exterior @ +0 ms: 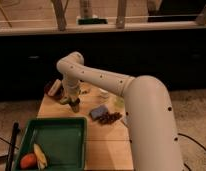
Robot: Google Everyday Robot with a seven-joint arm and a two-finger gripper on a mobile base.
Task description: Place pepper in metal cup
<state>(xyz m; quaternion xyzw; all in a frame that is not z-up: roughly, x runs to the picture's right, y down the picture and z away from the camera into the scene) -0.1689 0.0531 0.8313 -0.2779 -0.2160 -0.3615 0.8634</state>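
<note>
Green tray [56,121], front left: an orange item [27,160] and a yellow one [40,156] lie in it; neither can be confirmed as the pepper. Gripper [74,101] points down over the table's [103,145] left part, just behind the tray. Grip state: cannot tell. A dark shape directly beneath it is probably the metal cup [75,108]. Judged step: the placing, at the cup. Next move calls for staying centred over the rim, then a straight lift.
</note>
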